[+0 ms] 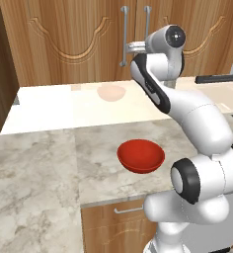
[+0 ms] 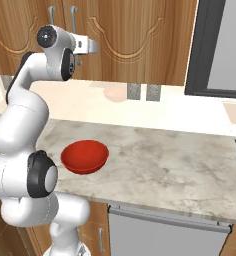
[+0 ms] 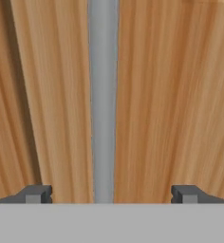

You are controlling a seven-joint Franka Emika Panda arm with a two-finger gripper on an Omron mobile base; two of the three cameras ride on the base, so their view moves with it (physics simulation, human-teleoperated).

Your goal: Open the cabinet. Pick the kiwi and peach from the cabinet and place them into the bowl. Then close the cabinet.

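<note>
The wooden cabinet [image 1: 64,39] [image 2: 140,40] has both carved doors shut, so the kiwi and peach are hidden. My gripper [image 1: 130,48] [image 2: 93,46] is raised up to the doors by the two vertical silver handles [image 1: 123,29]. In the hand view one silver bar handle [image 3: 103,95] runs upright between the open fingers of the gripper [image 3: 111,193], a little left of centre, with wood grain of the cabinet [image 3: 180,95] behind it. Nothing is held. The red bowl [image 1: 140,155] [image 2: 84,156] sits empty on the marble counter, close to the arm's base.
The marble counter [image 2: 165,160] stretches right of the bowl. A dark-framed panel [image 2: 220,50] stands at the right wall. Two grey outlets [image 2: 134,91] sit on the backsplash. A dark wood unit [image 1: 0,74] borders the left. Below the counter is a small wooden drawer front [image 1: 108,222].
</note>
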